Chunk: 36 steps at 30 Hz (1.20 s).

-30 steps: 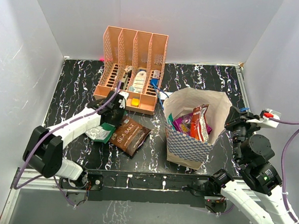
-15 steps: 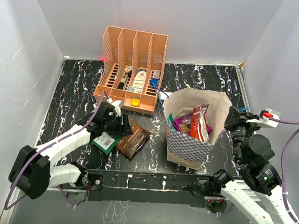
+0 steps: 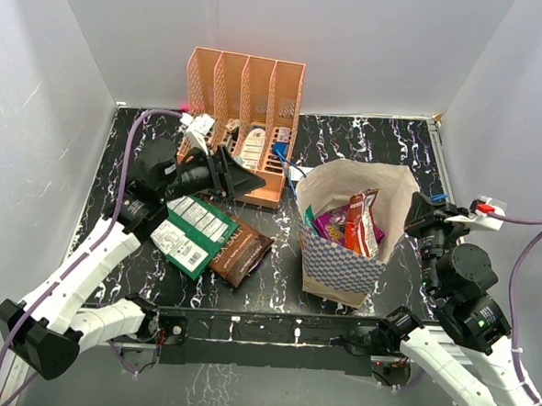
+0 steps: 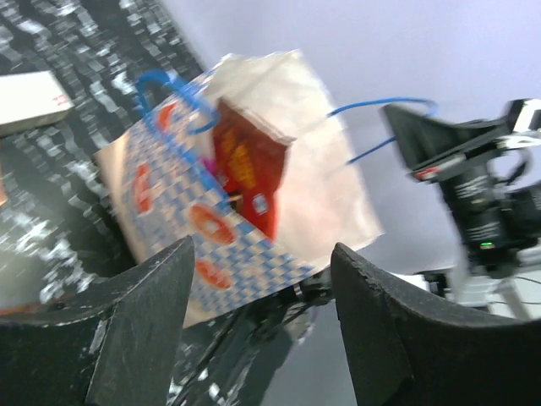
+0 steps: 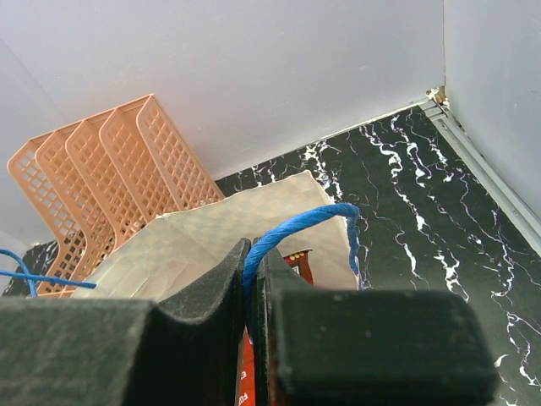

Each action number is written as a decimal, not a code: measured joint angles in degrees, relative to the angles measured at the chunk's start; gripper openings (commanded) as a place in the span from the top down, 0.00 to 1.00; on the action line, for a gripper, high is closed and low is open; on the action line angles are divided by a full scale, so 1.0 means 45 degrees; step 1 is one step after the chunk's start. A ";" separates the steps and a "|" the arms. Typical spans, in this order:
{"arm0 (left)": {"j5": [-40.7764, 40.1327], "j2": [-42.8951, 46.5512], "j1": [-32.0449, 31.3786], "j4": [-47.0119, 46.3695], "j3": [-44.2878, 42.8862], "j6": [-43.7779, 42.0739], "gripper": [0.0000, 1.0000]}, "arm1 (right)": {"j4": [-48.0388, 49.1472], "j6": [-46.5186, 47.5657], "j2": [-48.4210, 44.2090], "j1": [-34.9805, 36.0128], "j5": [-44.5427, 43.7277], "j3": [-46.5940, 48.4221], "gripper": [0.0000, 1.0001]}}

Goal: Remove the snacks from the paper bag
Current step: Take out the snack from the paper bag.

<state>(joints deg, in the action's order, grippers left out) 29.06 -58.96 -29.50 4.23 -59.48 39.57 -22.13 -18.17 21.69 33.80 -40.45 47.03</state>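
The paper bag stands upright at the right of the table, blue-and-white checkered outside. A red packet and a purple packet stick up inside it. A green packet lies flat on the table, overlapping a dark brown "Sea Salt" packet. My left gripper is open and empty, raised above the table and pointing at the bag and its red packet. My right gripper is shut on the bag's blue handle at the bag's right rim.
The orange file rack with small items stands at the back, just behind my left gripper. A small white box lies on the table beyond the bag's left side. Grey walls close in the table on three sides.
My left gripper let go of the green packet, rose from the table and swung back and right to face the bag. The green packet now lies flat. The right arm has not moved.
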 measured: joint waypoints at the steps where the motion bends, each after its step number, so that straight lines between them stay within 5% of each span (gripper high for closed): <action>1: 0.0267 -0.0112 -0.0044 -0.0476 -0.0112 0.0325 0.37 | 0.0000 0.0000 0.0000 0.0000 0.0005 0.0000 0.92; 6: 0.0899 -0.1880 -0.1753 -0.2769 -0.1413 0.1297 0.38 | -0.0005 -0.0024 0.0000 0.0000 0.0073 -0.0005 0.92; 11: 0.0583 -0.4605 -0.4138 -0.2691 -0.4250 0.0461 0.39 | -0.0005 -0.0063 0.0000 0.0000 0.0170 -0.0005 0.92; 20: -0.3487 -0.7815 -0.5945 -0.0481 -0.6615 -0.1579 0.40 | -0.0005 -0.0199 -0.0015 0.0000 0.0228 -0.0005 0.92; 32: -0.6625 -1.0860 -0.7237 0.1962 -0.8344 -0.1821 0.58 | -0.0078 -0.0233 -0.0160 0.0000 0.0219 -0.0005 0.92; 36: -0.7057 -1.1822 -0.7271 0.2545 -0.9500 -0.1787 0.82 | -0.0078 -0.0233 -0.0160 0.0000 0.0223 -0.0005 0.92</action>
<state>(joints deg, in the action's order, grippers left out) -2.70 -112.16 -62.22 15.68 -102.24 31.53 -22.48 -19.22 20.97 33.80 -39.44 47.00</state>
